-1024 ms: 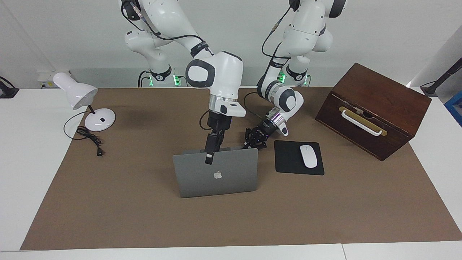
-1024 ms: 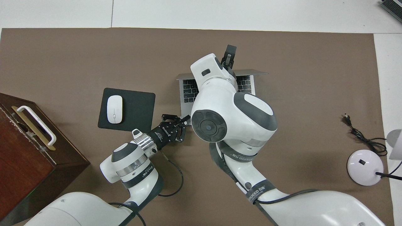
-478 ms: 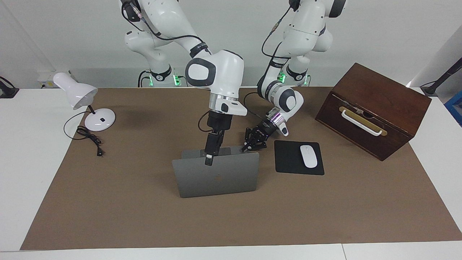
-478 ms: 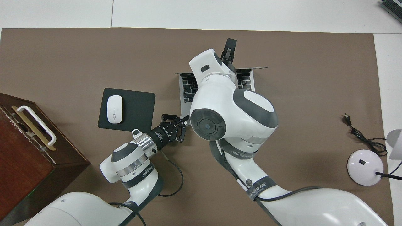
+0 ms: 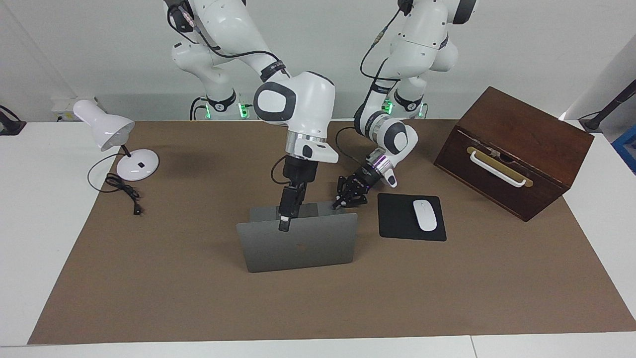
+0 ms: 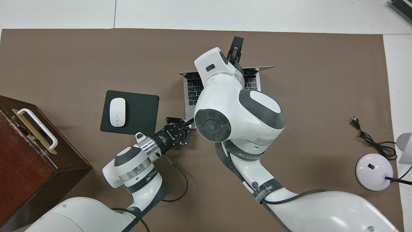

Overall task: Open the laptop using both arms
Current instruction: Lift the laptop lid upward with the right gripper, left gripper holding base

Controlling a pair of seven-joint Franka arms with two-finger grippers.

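Observation:
The silver-grey laptop [image 5: 303, 246] stands open in the middle of the brown mat, its lid tilted away from the robots. Its dark keyboard [image 6: 192, 91] shows in the overhead view beside the right arm's wrist. My right gripper [image 5: 284, 224] is at the lid's top edge, open, with one finger lying over the lid's outer face. My left gripper [image 5: 348, 198] is shut, its tips down on the corner of the laptop's base nearest the robots, toward the left arm's end [image 6: 186, 124].
A black mouse pad [image 5: 397, 219] carrying a white mouse [image 5: 425, 215] lies beside the laptop toward the left arm's end. A dark wooden box [image 5: 516, 144] stands at that end. A white desk lamp [image 5: 107, 129] and its cord [image 5: 124, 191] are at the right arm's end.
The lid has tipped farther back, away from the robots, and my right gripper has moved with its top edge. The left gripper has stayed on the base corner.

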